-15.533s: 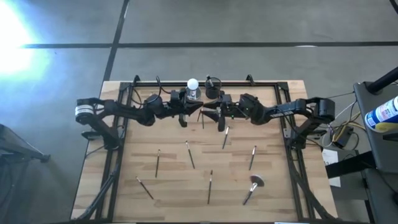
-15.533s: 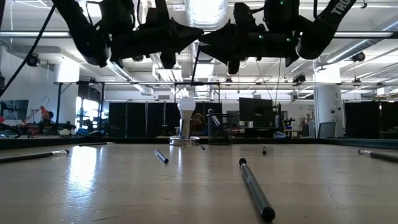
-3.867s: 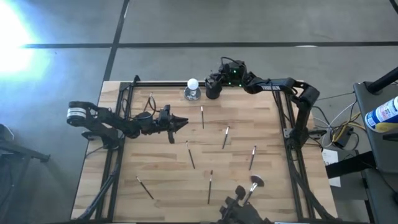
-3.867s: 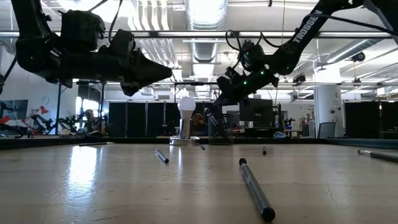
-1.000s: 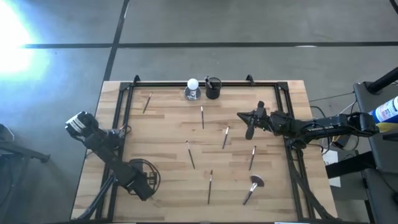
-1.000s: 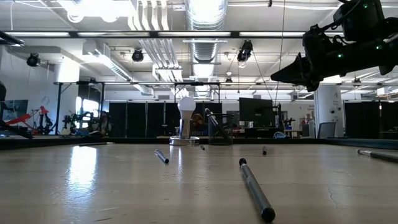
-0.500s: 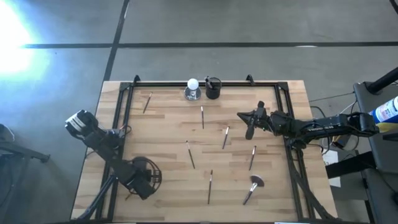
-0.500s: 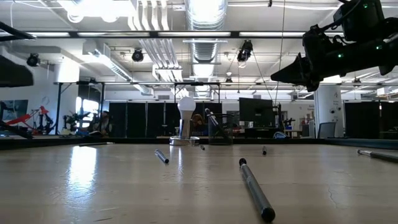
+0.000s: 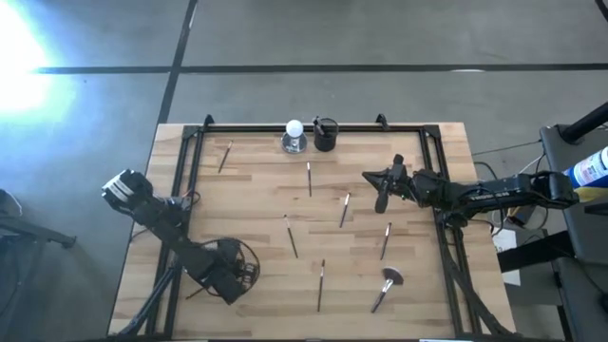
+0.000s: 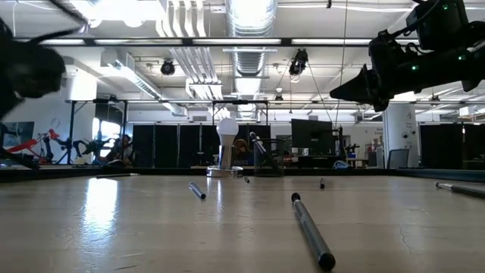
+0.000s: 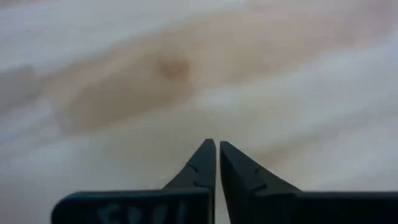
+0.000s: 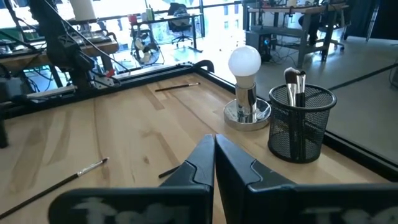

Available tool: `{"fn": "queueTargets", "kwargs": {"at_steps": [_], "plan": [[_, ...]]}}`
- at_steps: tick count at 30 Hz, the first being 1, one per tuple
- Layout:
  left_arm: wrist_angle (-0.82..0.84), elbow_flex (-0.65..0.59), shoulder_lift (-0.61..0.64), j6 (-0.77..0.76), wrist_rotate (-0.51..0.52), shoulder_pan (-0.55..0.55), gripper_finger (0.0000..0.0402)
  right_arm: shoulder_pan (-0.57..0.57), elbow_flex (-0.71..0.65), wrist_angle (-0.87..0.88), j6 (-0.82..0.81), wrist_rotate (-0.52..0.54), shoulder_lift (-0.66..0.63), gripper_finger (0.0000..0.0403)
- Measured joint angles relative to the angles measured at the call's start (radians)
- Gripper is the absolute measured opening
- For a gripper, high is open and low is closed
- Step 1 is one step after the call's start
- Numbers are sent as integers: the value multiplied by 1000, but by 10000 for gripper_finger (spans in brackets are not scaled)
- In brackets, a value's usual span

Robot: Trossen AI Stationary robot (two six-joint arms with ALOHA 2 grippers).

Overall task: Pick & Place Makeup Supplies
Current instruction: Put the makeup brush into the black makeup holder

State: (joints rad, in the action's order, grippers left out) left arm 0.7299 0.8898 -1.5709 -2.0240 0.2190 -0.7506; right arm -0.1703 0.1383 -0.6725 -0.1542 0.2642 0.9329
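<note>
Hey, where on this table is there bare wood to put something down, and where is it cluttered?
Bare wood lies between the corner brush and the left gripper. Crowded: around the white ball and mesh cup, and the scattered brushes beside the right gripper.

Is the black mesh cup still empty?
No: the black mesh cup by the white ball already holds two brushes, heads up.

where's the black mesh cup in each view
High view: the black mesh cup stands at the table's far edge, centre.
Low view: the cup is far off, near mid-picture.
Left wrist view: not in it.
Right wrist view: the cup holds brushes.
Shared landmark: the white ball right beside it.
</note>
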Motion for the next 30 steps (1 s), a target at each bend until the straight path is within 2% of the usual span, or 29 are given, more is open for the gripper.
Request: {"fn": "queueTargets", "kwargs": {"at_steps": [9, 20, 30], "plan": [[40, 18, 35, 226, -262, 0, 78, 0, 2, -18, -11, -1, 0, 8], [19, -29, 31, 290, -198, -1, 92, 0, 3, -20, -21, -2, 0, 8], [-5, -27, -31, 311, -237, -6, 92, 0, 3, -21, -18, -2, 0, 8]]}}
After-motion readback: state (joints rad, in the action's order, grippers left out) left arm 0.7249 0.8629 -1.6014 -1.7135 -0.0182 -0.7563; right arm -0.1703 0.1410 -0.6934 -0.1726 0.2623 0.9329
